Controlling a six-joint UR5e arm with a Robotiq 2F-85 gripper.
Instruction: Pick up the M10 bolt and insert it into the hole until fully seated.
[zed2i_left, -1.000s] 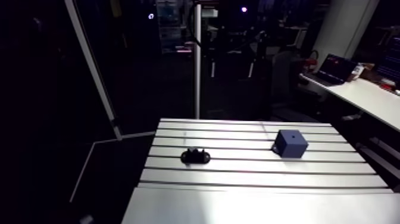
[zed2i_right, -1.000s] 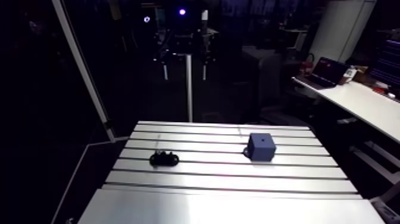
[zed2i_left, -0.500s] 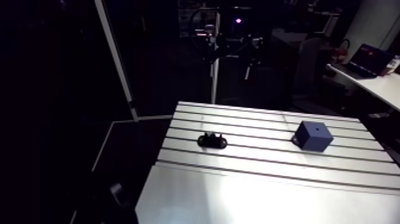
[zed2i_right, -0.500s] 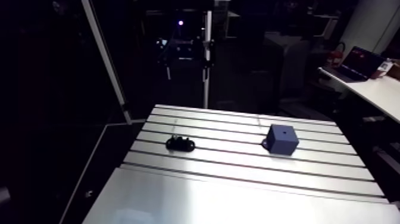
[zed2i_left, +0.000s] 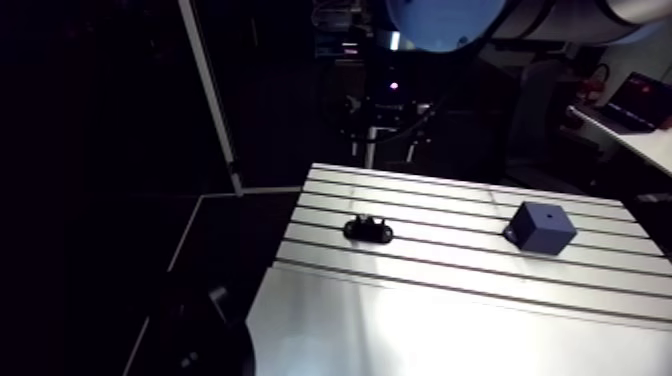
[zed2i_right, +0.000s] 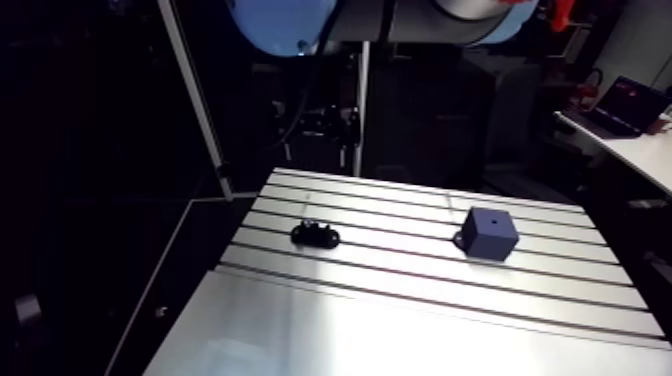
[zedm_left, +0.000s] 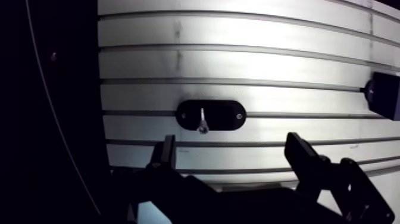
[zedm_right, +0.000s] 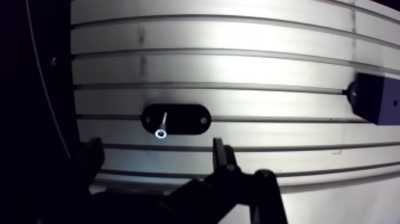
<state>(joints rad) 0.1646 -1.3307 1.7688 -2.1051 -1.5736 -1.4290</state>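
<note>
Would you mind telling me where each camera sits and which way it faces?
Arm view: rides on the upper link, looking down across the slotted table at the black holder and blue block; a light-blue joint cap shows at top.
Wrist view: on the wrist, looking down past the open claw at the bolt in the holder ahead of it.
Both show the table, holder and block.

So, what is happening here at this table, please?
A robot arm works alone at the slotted table. Its tool hangs open and empty above the table, with a black oval holder just ahead of its fingers. A small shiny bolt sits in that holder, not yet picked up. The dark blue block, with a hole in its top, stands apart to the side, and the bolt is not in it.
</note>
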